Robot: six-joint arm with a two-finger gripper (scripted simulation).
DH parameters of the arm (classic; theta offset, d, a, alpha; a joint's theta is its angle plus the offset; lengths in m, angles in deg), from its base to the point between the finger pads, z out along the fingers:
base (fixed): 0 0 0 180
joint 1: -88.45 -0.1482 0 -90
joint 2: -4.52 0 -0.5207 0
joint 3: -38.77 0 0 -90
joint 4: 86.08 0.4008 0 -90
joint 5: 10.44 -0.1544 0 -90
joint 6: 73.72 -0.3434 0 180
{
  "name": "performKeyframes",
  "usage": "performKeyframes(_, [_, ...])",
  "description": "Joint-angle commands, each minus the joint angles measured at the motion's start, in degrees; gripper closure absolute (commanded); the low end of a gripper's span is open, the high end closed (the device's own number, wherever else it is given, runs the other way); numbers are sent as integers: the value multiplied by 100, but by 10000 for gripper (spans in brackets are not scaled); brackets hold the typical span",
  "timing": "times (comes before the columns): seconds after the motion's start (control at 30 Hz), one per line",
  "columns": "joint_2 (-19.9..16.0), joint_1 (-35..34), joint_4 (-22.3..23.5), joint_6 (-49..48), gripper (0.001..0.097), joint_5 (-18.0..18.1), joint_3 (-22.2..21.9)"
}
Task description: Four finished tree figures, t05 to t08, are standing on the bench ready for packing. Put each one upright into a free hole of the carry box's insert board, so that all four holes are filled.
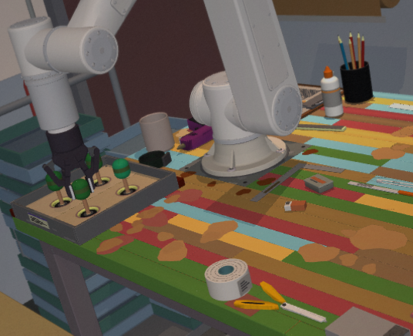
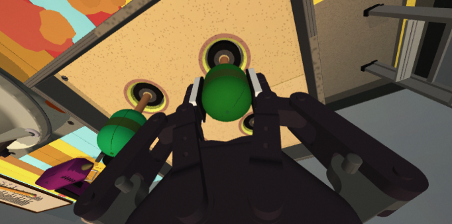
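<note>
One tree figure (image 1: 94, 169) at the back of the carry box (image 1: 94, 200) is mostly hidden behind my gripper (image 1: 81, 189). A green-topped tree figure (image 1: 81, 192) (image 2: 226, 90) is gripped at its crown by the closed gripper, its stem reaching down into the front right hole (image 1: 86, 211) (image 2: 224, 56) of the tan insert board. Another tree (image 1: 55, 185) stands in the front left hole, and one more (image 1: 121, 173) (image 2: 121, 132) stands in the back right hole. All stand upright.
Stacked green and grey trays (image 1: 17, 146) stand behind the box at the bench's left end. A grey cup (image 1: 156, 131), a black tape roll (image 1: 153, 158) and a purple tool (image 1: 198, 135) sit to the right, near my arm's base (image 1: 244, 150).
</note>
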Motion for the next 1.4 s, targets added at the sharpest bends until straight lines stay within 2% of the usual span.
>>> performKeyframes(0.0, [4,0,-4,0,901,0,8])
performKeyframes(0.07, [4,0,-4,0,891,0,8])
performKeyframes(0.9, [3,0,-3,0,391,0,7])
performKeyframes(1.37, [2,0,-2,0,381,0,5])
